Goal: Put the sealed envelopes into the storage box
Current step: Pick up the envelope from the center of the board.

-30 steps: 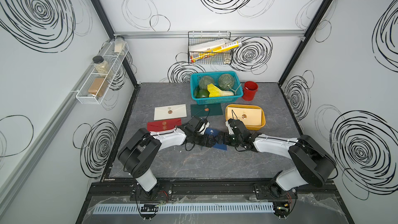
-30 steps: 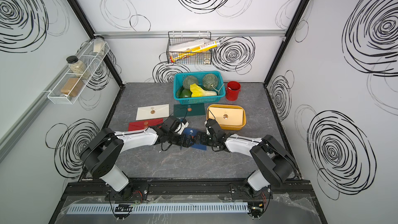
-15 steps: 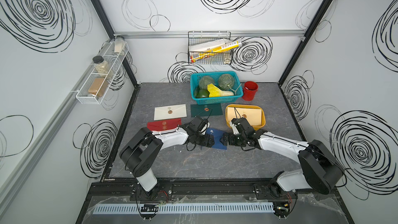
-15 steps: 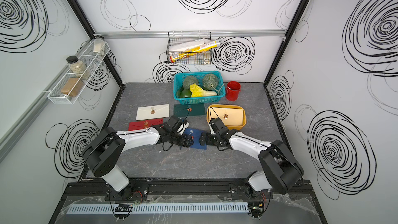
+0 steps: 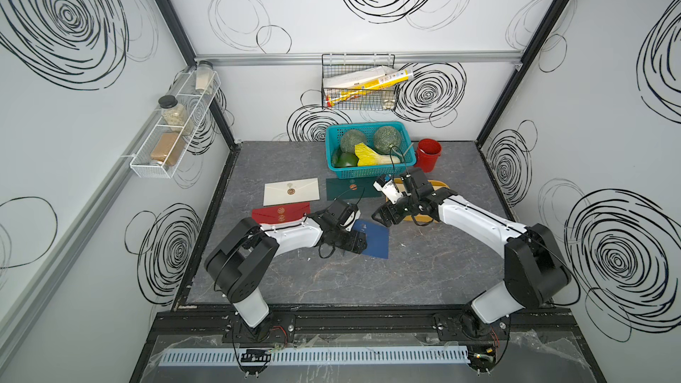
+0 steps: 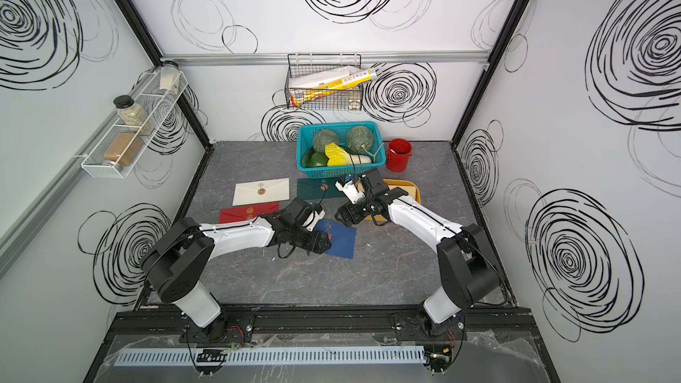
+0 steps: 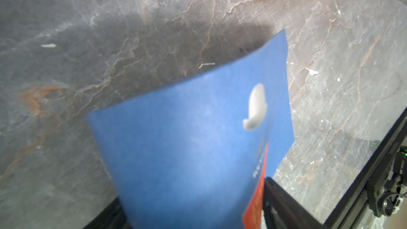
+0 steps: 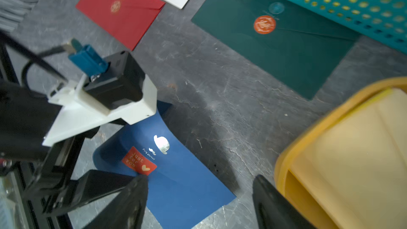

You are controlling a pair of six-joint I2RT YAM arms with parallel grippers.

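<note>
- Left gripper (image 5: 359, 243) appeared to pinch the near end of the navy envelope (image 5: 374, 241) across its width, jaws spread wide. That end bowed up off the table (image 5: 405, 270); the far end rested on it.
- Right gripper (image 8: 199, 181) hovered empty, jaws wide apart, between that envelope and the storage box (image 8: 286, 157).
- Done: a beige envelope (image 8: 352, 150) lay inside the box. Anything beneath it could not be counted.
- Outstanding: the navy envelope, plus the red envelope (image 5: 280, 213), white envelope (image 5: 291, 191) and dark green envelope (image 5: 350, 189), all flat on the table. Task judged well short of complete.
</note>
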